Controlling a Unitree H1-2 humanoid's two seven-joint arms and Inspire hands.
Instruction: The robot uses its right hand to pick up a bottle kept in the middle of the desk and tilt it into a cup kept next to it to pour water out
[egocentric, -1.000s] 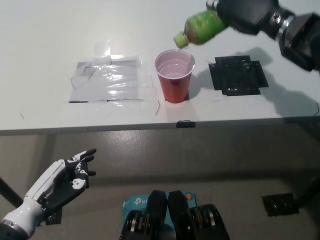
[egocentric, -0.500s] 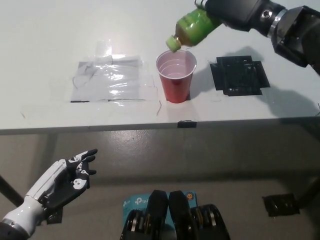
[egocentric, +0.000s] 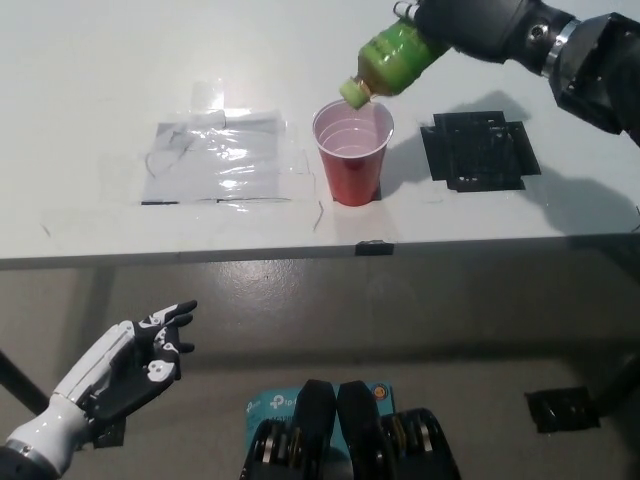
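A green bottle (egocentric: 392, 58) with a green cap hangs tilted mouth-down over the far rim of the red cup (egocentric: 352, 150). My black right hand (egocentric: 470, 22) is shut on the bottle's body at the picture's top right. The cup stands upright in the middle of the white desk (egocentric: 90, 100), its pale inside showing. The bottle's mouth sits just above the cup's rim. My white left hand (egocentric: 130, 365) rests open below the desk's front edge at the lower left.
A black taped square (egocentric: 478, 150) lies right of the cup. A patch of clear tape (egocentric: 218, 160) lies to its left. A small black marker (egocentric: 371, 247) sits on the desk's front edge.
The bottle has swung left and tipped further down, its mouth coming over the cup's rim. The left hand has stayed where it was.
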